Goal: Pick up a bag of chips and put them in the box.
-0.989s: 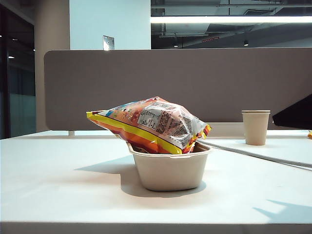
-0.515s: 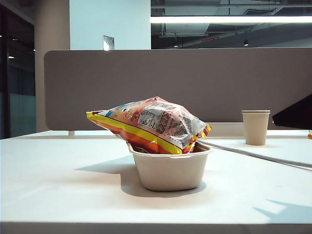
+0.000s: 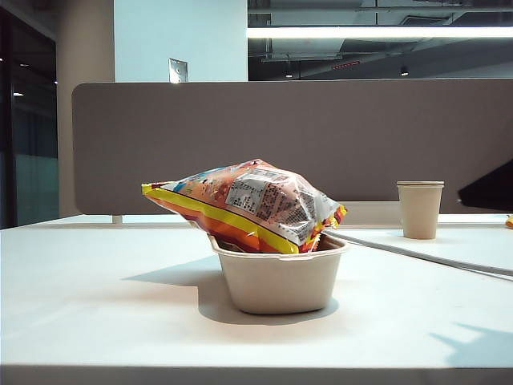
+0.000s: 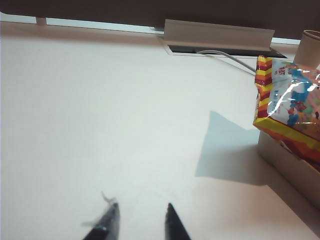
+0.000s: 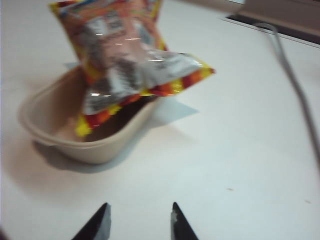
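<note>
The bag of chips, orange-red with a yellow stripe and a white label panel, lies tilted across the top of the beige box, overhanging its rim on both sides. The left wrist view has the bag and box off to one side, well away from my left gripper. My right gripper hovers over bare table a short way from the bag and box. Both grippers hold nothing and show only their dark tips. A dark piece of the right arm sits at the exterior view's right edge.
A beige paper cup stands at the back right. A grey cable runs across the table from a cable slot toward the right. A grey partition closes the table's far side.
The dark arm shape at the right edge has drawn back slightly to the right, and its shadow on the front of the table shifted with it. Bag and box have not moved.
</note>
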`<state>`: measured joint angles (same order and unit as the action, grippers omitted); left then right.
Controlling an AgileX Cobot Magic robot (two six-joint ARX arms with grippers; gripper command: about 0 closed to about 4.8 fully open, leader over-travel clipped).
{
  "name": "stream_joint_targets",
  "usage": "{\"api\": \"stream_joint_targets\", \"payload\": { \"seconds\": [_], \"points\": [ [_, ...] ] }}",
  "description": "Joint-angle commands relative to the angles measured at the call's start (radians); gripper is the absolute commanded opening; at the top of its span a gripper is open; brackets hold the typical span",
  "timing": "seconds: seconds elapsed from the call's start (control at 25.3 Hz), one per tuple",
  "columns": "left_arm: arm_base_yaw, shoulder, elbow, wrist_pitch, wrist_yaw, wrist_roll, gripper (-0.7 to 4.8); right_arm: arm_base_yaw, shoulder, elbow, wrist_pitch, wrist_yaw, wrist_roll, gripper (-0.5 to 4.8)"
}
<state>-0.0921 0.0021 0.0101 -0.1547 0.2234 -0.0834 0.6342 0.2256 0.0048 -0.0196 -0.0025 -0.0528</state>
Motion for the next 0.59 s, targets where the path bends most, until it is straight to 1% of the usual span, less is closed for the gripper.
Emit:
{"api": "stream_joint_targets", "payload": {
  "seconds": [0.04, 0.12, 0.59],
  "points": [
    [0.000, 0.000, 0.000, -0.007, 0.000, -0.002, 1.19, -0.082, -0.001, -0.002, 0.016, 0.000, 0.000, 1.57],
    [0.000, 0.000, 0.000, -0.007, 0.000, -0.003, 1.19, -0.139, -0.007, -0.002, 0.016, 0.001, 0.000, 1.56],
    [0.000, 0.000, 0.000, -0.007, 0.000, -0.003, 1.19, -0.412, -0.131, -0.002, 0.017, 0.002, 0.000, 1.56]
  ]
}}
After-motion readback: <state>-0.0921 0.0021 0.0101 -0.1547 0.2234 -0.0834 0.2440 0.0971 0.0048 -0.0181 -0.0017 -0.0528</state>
